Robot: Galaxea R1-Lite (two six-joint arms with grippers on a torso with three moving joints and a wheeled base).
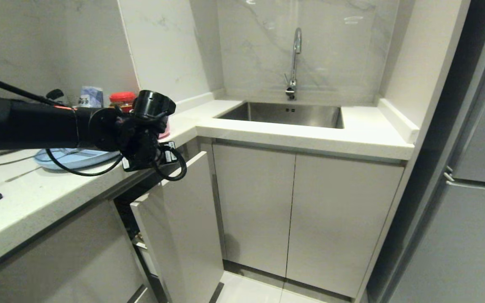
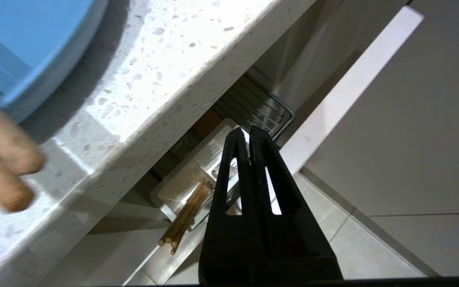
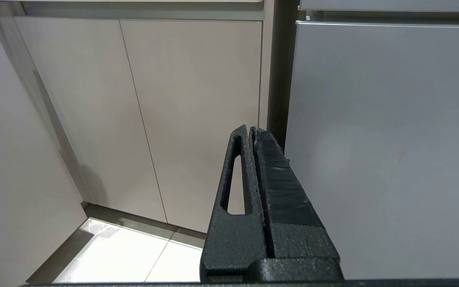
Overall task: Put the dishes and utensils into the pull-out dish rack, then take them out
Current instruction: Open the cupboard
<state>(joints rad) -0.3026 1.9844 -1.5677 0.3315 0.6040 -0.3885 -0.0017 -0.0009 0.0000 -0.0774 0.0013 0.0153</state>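
Note:
The light-blue plate (image 1: 70, 159) (image 2: 22, 44) lies on the counter at the left, and the pink bowl (image 1: 165, 131) peeks out behind my left wrist. My left gripper (image 2: 249, 129) is shut and empty, hanging past the counter edge above the pulled-out dish rack (image 2: 271, 113), whose white panel front (image 1: 187, 219) stands out from the cabinets. Light wooden chopsticks (image 2: 185, 215) lean in the rack's white utensil cup (image 2: 181, 181). A dark striped piece shows behind my fingers; I cannot tell whether it is the fork. My right gripper (image 3: 250, 128) is shut and empty, parked low facing cabinet doors.
A red-lidded jar (image 1: 121, 99) stands at the back of the speckled counter (image 1: 49, 198). Two thin long things (image 1: 13, 160) lie beside the plate. The steel sink (image 1: 284, 113) with its faucet (image 1: 295, 59) is straight ahead; a grey fridge (image 1: 474, 219) is on the right.

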